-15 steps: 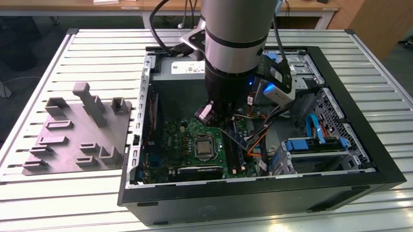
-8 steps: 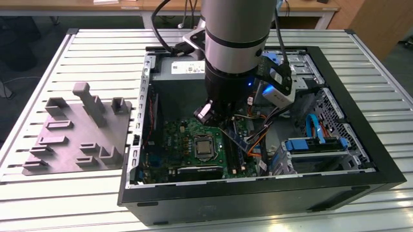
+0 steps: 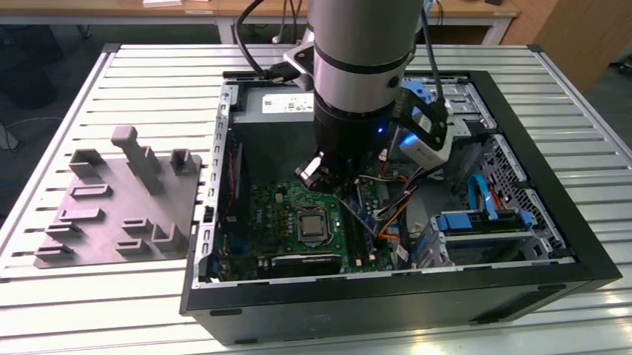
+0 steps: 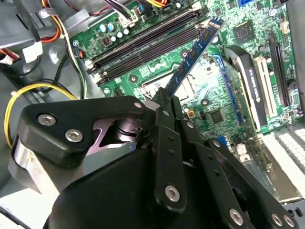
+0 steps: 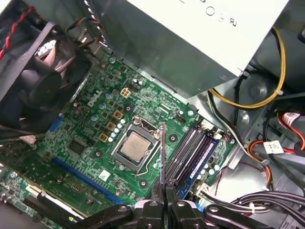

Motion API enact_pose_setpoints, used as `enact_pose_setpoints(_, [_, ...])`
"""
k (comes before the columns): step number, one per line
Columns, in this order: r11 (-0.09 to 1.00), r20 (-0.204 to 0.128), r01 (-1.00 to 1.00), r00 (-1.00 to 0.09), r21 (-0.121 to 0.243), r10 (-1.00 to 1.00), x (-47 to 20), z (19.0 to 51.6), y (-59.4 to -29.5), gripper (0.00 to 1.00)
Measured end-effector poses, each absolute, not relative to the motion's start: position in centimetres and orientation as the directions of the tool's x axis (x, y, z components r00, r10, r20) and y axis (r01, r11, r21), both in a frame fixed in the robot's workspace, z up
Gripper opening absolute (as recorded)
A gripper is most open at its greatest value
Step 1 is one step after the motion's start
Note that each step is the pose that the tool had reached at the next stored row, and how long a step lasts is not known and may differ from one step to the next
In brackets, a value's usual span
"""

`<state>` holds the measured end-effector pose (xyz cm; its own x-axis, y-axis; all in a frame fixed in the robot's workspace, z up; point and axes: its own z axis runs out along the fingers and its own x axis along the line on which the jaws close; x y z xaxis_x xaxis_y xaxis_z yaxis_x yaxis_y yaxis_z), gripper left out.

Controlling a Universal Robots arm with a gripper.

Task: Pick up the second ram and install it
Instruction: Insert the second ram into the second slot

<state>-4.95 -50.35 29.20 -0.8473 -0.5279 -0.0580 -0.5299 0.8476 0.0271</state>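
with fingers [image 4: 166,126] clamped on the second ram [image 4: 193,52], the gripper [image 4: 163,102] held it over the motherboard [image 5: 152,95] near the memory slots [image 4: 143,45], where misalignment could jam its edge against a slot wall.

- Motherboard [image 3: 286,214]: green, dotted with small silver and gold parts.
- Computer case [image 3: 395,303]: black.
- Fixture [image 3: 118,207]: plain grey.
- Table [image 3: 89,296]: white, ribbed in stripes.
- Second ram [image 4: 195,50]: dark bluish.
- Hand [image 4: 164,98]: black.
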Motion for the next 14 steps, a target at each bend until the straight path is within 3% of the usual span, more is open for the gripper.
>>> enact_pose_setpoints(14, [0.896,-0.058,-0.444,-0.895,0.027,-0.442,-4.95,29.16,-50.35,0.14])
